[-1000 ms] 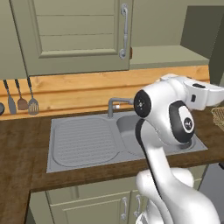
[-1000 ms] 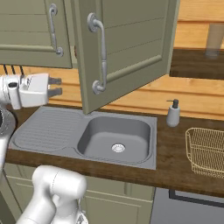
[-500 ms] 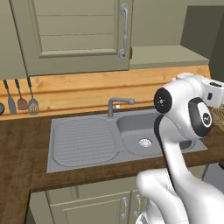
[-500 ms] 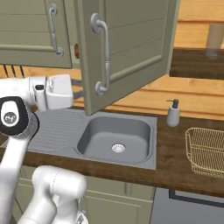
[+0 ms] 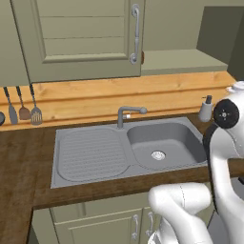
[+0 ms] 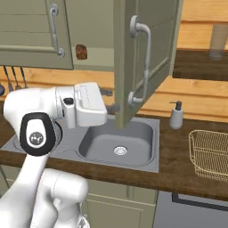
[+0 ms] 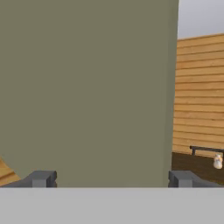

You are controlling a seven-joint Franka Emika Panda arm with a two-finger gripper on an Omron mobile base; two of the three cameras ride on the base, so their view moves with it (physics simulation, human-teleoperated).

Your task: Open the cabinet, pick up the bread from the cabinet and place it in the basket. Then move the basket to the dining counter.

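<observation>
The cabinet's right door (image 6: 142, 58) stands swung open over the sink, while its left door (image 6: 31, 31) is shut. The bread (image 6: 80, 51), a small brown lump, sits on the green shelf inside, up and left of my hand. My gripper (image 6: 110, 100) is open and empty, level with the open door's lower edge and pointing at its inner face. In the hand view that green door panel (image 7: 87, 87) fills the space ahead of my open gripper (image 7: 112, 179). The wire basket (image 6: 211, 153) rests on the worktop at the far right.
Below my hand lies the grey sink (image 6: 120, 142) with its faucet (image 5: 126, 114). A soap dispenser (image 6: 177, 115) stands between sink and basket. Utensils (image 5: 24, 107) hang on the wall at the left. A dark-brown top (image 6: 200, 67) shows beyond the door; I cannot tell if it is the dining counter.
My arm has swung to the right, from left of the sink to the open door's inner face. The jaws have stayed open and empty.
</observation>
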